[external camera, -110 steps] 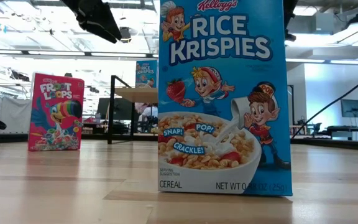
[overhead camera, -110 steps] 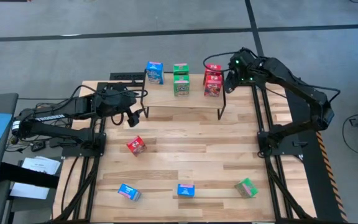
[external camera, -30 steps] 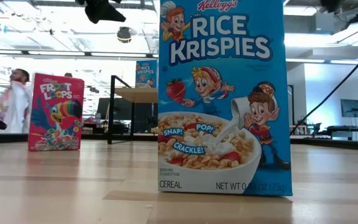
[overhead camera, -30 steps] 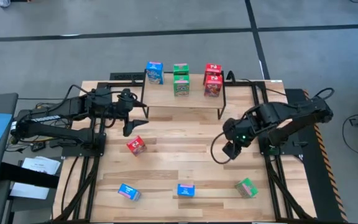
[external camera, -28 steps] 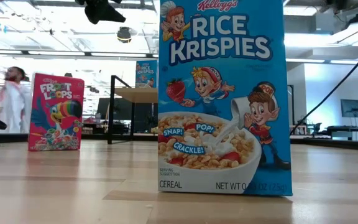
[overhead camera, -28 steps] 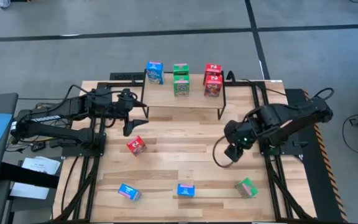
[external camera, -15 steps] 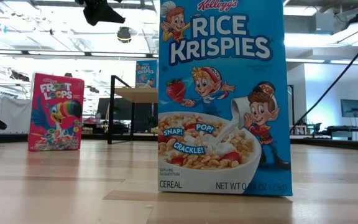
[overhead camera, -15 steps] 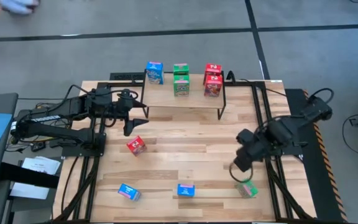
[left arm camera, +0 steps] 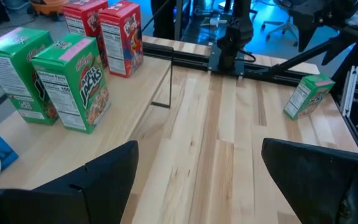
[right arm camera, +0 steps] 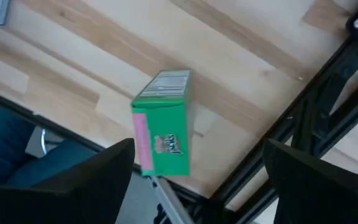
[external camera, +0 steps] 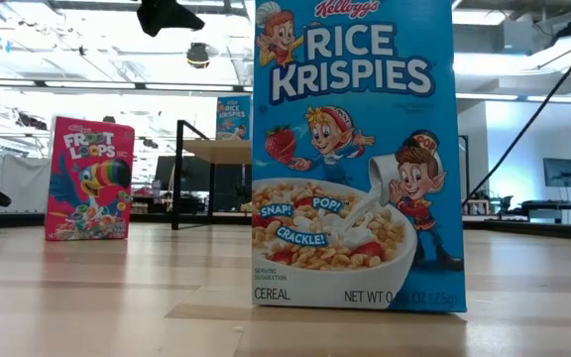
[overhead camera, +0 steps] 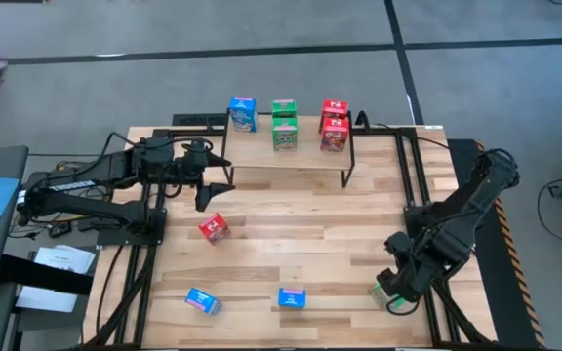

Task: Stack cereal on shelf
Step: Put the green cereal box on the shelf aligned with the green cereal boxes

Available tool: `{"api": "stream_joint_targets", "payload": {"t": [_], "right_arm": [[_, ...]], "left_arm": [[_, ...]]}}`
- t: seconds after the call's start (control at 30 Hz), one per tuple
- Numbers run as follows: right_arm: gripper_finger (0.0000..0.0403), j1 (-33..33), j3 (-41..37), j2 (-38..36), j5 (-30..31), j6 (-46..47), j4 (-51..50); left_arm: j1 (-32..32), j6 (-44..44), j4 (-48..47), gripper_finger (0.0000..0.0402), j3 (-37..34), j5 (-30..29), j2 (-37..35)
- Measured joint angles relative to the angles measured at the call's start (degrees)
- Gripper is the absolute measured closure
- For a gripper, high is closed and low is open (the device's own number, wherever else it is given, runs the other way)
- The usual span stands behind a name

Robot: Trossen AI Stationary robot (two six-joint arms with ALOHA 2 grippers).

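1. The right gripper [overhead camera: 395,295] is hovering at the lower right of the high view, directly over the lone green cereal box [right arm camera: 163,124] near the table's corner; its fingers [right arm camera: 73,180] are standing wide apart and holding nothing.
2. That green box is standing on the slatted wooden tabletop [overhead camera: 291,234], close to the black frame rail at the table's edge.
3. The left gripper [overhead camera: 203,185] is waiting at the left centre of the high view, just in front of the shelf's left end, with its fingers spread and empty.
4. The shelf [overhead camera: 286,161] is sitting at the upper middle of the high view, carrying five boxes: one blue [overhead camera: 243,113], two green [overhead camera: 284,124] and two red [overhead camera: 334,126].
5. A red box [overhead camera: 213,227] is standing on the table just below the left gripper.
6. Two blue boxes [overhead camera: 292,297] are sitting along the bottom of the high view, one at lower left, one at lower centre.
7. In the low view the centre blue box is standing large in the frame.
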Motion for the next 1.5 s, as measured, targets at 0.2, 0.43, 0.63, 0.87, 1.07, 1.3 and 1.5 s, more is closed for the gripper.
{"api": "stream_joint_targets", "payload": {"t": [0.2, 0.43, 0.63, 0.87, 1.07, 1.3, 1.5], "right_arm": [[0.0024, 1.9, -4.5, 0.0, -0.1, 3.5, 6.5], [0.0024, 2.0, -7.3, 1.0, -0.3, 3.5, 12.6], [0.0024, 2.0, -7.4, 5.9, -3.6, 1.1, 14.0], [0.0027, 1.3, -7.0, 10.4, -6.2, -1.3, 14.5], [0.0074, 0.4, -5.4, 11.2, -6.3, -3.3, 15.2], [0.0138, -0.9, -5.0, 11.1, -6.5, -6.3, 15.2], [0.0168, -2.2, -5.0, 11.1, -7.6, -8.5, 15.2]], "left_arm": [[0.0, -2.2, 0.0, 0.007, 0.0, 0.0, 0.0], [0.0, -2.4, 0.0, 0.007, 0.0, 0.0, 0.0], [0.0, -2.4, 0.0, 0.007, 0.0, 0.0, 0.0], [0.0, -2.4, 0.0, 0.007, 0.0, -0.5, 0.0], [0.0, -2.4, 0.0, 0.007, 0.0, -0.5, 0.0], [0.0, -2.4, 0.0, 0.007, 0.0, -0.5, 0.0], [0.0, -2.4, 0.0, 0.007, 0.0, -0.5, 0.0]]}}
